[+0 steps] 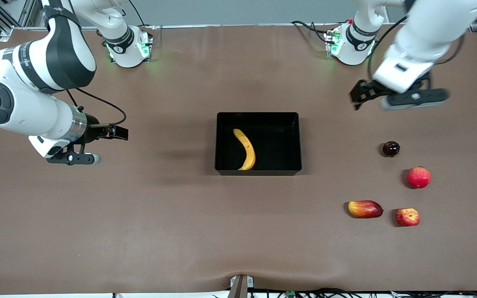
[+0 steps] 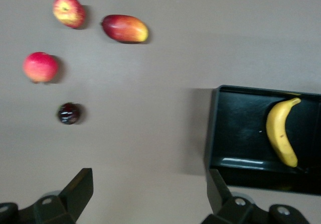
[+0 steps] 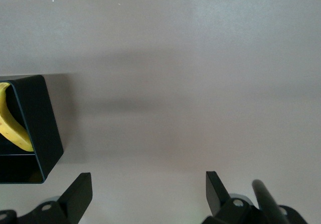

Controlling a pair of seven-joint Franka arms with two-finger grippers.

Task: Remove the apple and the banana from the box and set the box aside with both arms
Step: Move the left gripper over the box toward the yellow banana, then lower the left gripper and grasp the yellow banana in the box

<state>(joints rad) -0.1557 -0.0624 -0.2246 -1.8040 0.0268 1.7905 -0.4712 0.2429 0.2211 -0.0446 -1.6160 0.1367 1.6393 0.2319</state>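
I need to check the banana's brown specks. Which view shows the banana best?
The left wrist view: the whole banana lies unobstructed in the box. Front view shows it whole but smaller; right wrist view catches only part.

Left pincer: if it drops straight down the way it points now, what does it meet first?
Probably bare brown table. The open left pincer hangs over empty tabletop, between the black rectangular plastic bin and the small dark round fruit; neither seems in line, though depth is uncertain.

Brown table point(image 1: 139, 231) carries box point(image 1: 258, 169), apple point(image 1: 407, 217), three other fruits.
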